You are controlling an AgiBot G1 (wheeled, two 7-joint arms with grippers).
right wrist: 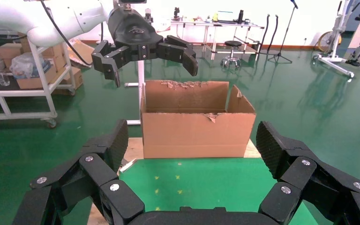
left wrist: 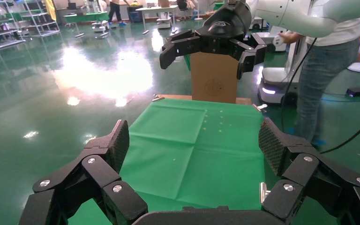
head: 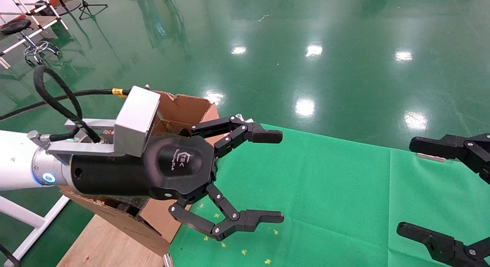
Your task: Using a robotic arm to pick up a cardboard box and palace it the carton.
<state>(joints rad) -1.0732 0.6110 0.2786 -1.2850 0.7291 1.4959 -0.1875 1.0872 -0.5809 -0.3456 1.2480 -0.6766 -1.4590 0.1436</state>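
Observation:
The large brown carton [head: 183, 106] with torn flaps stands at the table's left end; it also shows in the right wrist view [right wrist: 197, 131]. My left gripper [head: 281, 177] on the white robotic arm [head: 15, 163] hangs open and empty beside and above the carton's inner edge, over the green cloth. It shows in its own view [left wrist: 194, 145] and in the right wrist view [right wrist: 147, 65]. A brown cardboard box [left wrist: 214, 77] with a round mark stands upright at the table's right end. My right gripper [head: 409, 186] is open and empty in front of it [left wrist: 205, 63] [right wrist: 193, 140].
A green cloth [head: 325, 183] covers the table, with bare wood [head: 103, 240] under the carton. A person in jeans [left wrist: 328, 79] stands by the table's right end. Stools and racks [head: 34, 45] stand on the green floor behind.

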